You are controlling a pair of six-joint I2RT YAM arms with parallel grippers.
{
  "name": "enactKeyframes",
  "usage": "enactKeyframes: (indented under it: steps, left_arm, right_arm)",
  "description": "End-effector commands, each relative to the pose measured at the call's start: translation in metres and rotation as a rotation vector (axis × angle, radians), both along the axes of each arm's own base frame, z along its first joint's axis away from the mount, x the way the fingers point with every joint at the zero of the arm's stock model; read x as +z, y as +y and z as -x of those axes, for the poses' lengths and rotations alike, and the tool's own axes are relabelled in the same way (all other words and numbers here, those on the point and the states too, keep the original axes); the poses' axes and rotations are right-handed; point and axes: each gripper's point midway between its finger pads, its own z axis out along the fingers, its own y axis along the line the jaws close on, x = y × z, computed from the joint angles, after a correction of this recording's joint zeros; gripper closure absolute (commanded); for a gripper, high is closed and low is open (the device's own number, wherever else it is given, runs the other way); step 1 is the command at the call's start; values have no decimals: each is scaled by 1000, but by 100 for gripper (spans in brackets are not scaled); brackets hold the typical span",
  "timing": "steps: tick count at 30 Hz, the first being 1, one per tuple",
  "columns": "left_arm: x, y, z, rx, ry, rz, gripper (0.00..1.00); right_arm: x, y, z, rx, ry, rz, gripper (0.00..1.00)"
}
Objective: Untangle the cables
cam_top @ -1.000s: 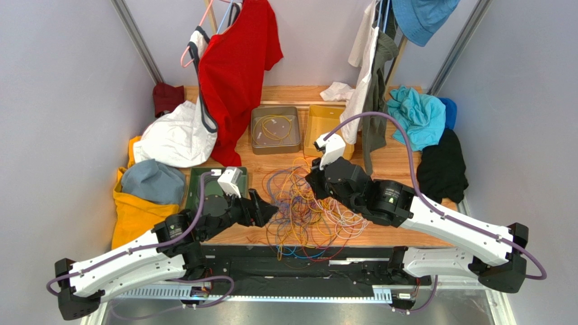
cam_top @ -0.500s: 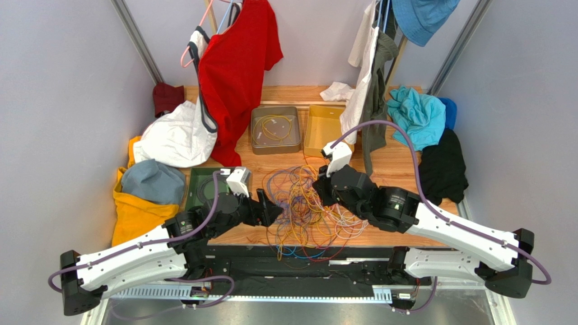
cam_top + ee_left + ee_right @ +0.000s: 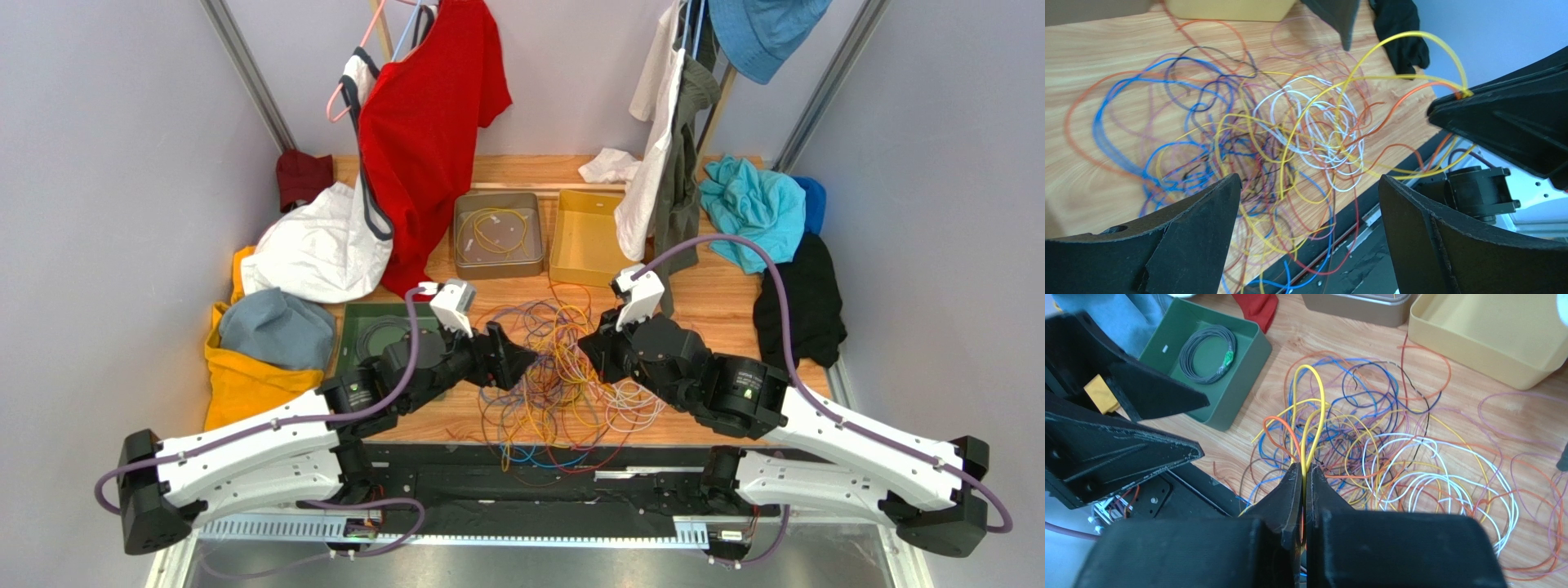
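Above the cables [image 3: 558, 368], left fingers [image 3: 1198, 239] gape; right wrist view reveals right fingers [image 3: 1287, 496] pinching yellow cable [image 3: 1309, 367].

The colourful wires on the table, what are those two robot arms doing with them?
They are trying to untangle the cables, which lie in one messy heap on the wooden table. The right gripper is shut on a yellow cable and holds its loop up out of the pile. The left gripper hangs open over the heap from the other side, holding nothing. Most of the wires are jumbled together, so the job looks far from done.
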Motion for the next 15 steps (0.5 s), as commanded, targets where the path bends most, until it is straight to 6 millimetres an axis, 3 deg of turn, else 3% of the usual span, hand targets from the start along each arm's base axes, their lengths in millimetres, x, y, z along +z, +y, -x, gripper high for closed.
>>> enactKeyframes:
  steps: [1,8,15]
  left_arm:
    - [41,-32,0,-97,-87,103,9]
    - [50,-40,-7,-94,-129,118,9]
    - [52,-69,-2,-202,-140,126,12]
  right_arm:
    - [17,6,1,7,-20,-110,100]
    - [19,3,4,22,-35,-134,100]
    - [14,11,9,53,-12,-155,100]
